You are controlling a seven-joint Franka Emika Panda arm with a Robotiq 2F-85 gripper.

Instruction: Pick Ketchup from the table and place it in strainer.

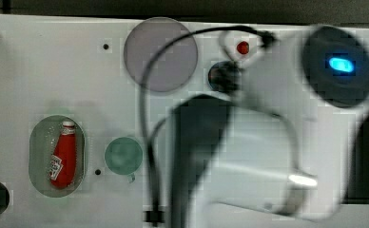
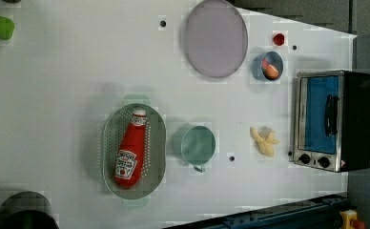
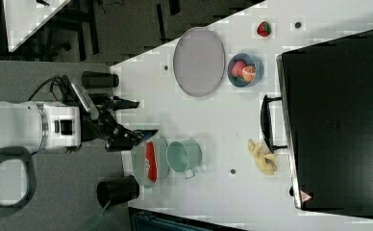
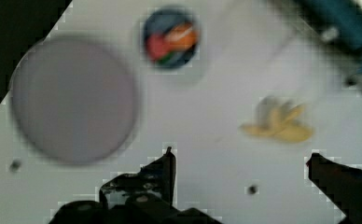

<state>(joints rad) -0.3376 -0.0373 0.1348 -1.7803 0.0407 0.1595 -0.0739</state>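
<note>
End effector (image 4: 240,161) spread empty above grey plate (image 4: 73,100) and bananas (image 4: 278,125).

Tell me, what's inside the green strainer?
The ketchup lies inside the strainer, on its side, white cap toward the left view's top. Small holes show around it. The part of the strainer's bottom under the bottle is covered, so I can't see it.

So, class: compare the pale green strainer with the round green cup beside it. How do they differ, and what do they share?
The strainer is oval and larger; the green cup is round and smaller. The strainer's bottom is perforated with small holes; the cup's is solid. The strainer holds the Ketchup lying on its side; the cup is empty. The cup has a small handle. Both are green, open-topped and rest on the white table.
</note>
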